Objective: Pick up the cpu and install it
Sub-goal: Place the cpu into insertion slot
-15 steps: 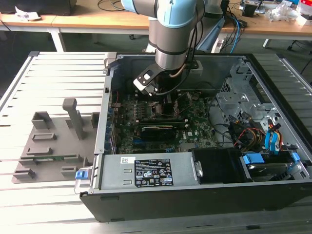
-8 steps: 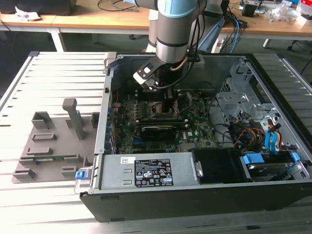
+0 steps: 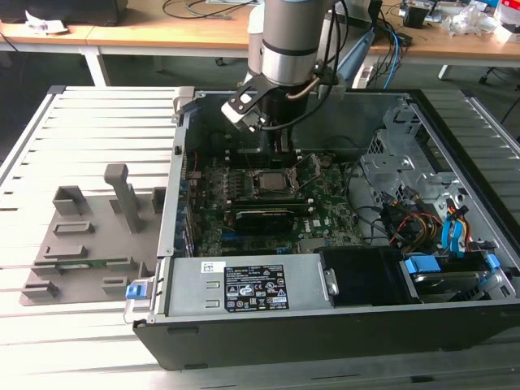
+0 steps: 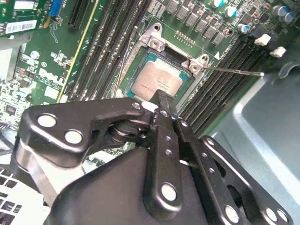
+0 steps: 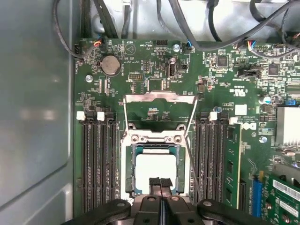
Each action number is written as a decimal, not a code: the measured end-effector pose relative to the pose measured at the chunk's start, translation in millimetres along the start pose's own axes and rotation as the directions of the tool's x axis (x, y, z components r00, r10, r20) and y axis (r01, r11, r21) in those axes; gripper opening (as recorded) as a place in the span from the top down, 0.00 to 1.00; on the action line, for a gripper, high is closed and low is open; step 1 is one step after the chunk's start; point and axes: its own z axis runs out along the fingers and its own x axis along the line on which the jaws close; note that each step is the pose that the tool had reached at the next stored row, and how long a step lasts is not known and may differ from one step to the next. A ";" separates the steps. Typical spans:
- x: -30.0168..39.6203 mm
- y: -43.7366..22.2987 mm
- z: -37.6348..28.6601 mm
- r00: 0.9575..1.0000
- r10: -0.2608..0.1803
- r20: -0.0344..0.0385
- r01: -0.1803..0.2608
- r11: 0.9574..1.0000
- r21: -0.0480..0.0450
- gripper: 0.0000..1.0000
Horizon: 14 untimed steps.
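- The cpu point(image 5: 157, 168) lies flat inside the socket point(image 5: 126, 164) on the motherboard point(image 5: 140, 70), its pale metal top facing up and its edges square with the socket's walls. By that look it is already seated, though full seating cannot be confirmed.
- In the first wrist view, the gripper point(image 5: 161, 183) hangs over the socket with its two black fingers pressed together. Only a thin seam shows between them, and they pinch nothing.
- The key relation is that the fingertips point(image 4: 162, 99) sit right over the cpu, about at its middle. The chip spreads out below the tips to both sides. Whether the tips touch the metal top or hover just above it cannot be told.
- The load frame is swung back off the socket and stands raised above the board, leaving the cpu uncovered.
- Memory slots point(image 5: 98, 159) run along both flanks of the socket, with a green memory stick point(image 5: 232, 159) standing beyond one set.
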 end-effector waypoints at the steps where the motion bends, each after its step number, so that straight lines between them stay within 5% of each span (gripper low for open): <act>1: 0.0 0.0 -1.9 1.000 0.000 0.000 0.000 1.000 0.000 0.89; 3: -0.3 -0.1 -14.0 1.000 0.000 0.000 0.000 1.000 0.000 0.89; 8: -0.6 -0.2 -29.0 1.000 0.000 0.000 0.000 1.000 0.000 0.89; 14: -1.1 -0.4 -60.7 1.000 0.000 0.000 0.000 1.000 0.000 0.89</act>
